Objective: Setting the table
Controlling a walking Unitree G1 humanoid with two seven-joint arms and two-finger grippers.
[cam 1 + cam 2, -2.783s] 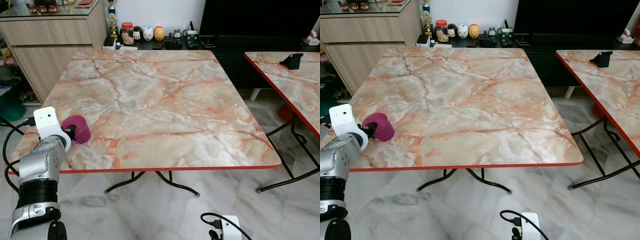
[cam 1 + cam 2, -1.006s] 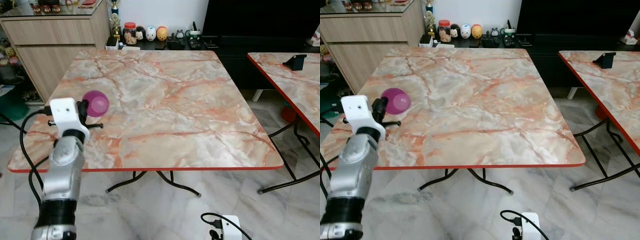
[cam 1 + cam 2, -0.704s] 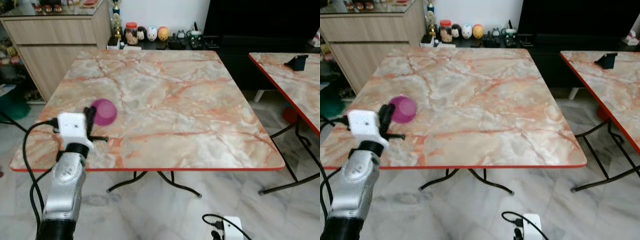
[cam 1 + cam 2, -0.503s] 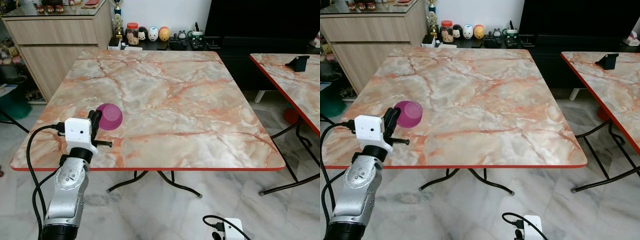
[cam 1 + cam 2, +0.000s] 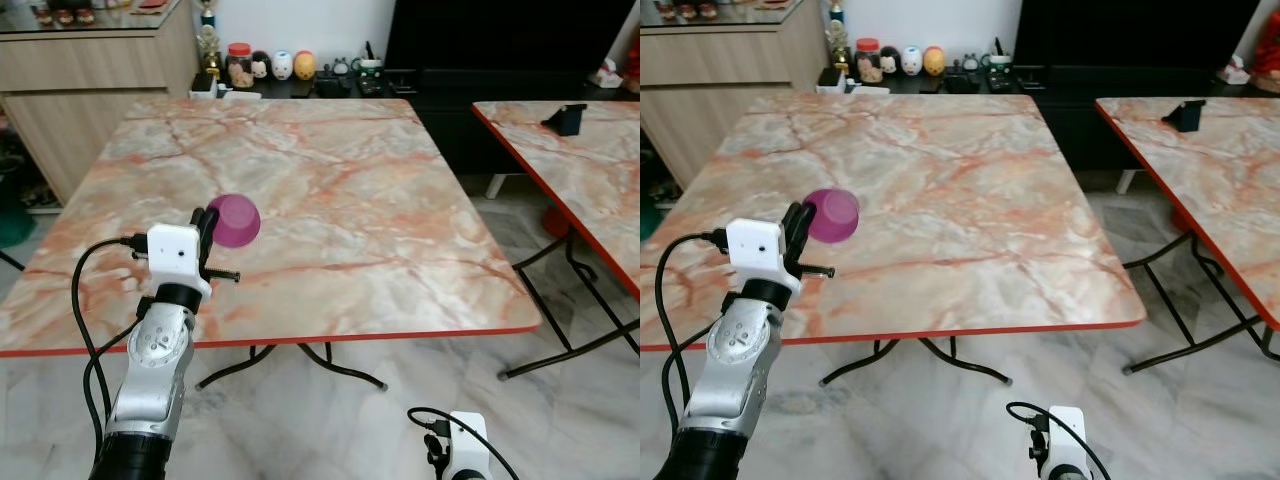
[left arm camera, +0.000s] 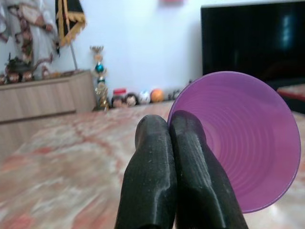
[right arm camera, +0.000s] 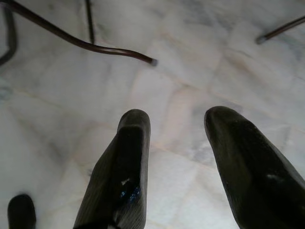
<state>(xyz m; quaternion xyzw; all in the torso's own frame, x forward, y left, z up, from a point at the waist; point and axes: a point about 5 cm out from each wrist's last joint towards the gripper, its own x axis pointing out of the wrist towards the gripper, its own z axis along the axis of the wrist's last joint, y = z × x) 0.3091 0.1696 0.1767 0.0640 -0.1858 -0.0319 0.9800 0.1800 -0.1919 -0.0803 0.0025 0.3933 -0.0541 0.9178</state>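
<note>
Purple plastic bowl [image 5: 235, 220] up in the air, tipped on its side over the near left part of the marble-patterned table [image 5: 330, 180], its opening turned back toward the table's near edge. The left gripper [image 6: 174, 125] has it by the rim, two black fingers [image 6: 150, 181] squeezed flat together with the thin wall nipped between them, and that grip looks sensible: a rim pinch leaves the base free to meet the tabletop. No contact with the table yet as far as I can judge, so the bowl needs levelling, base down, before it is lowered and let go. Risk? A thin rim in a narrow pinch could swivel if the wrist rolls fast. Down below the table's near edge, the right gripper [image 7: 174, 143] hangs idle over the pale marble floor [image 7: 200, 62], fingers spread apart, nothing between them, one curved table leg [image 7: 76, 40] beyond it.
</note>
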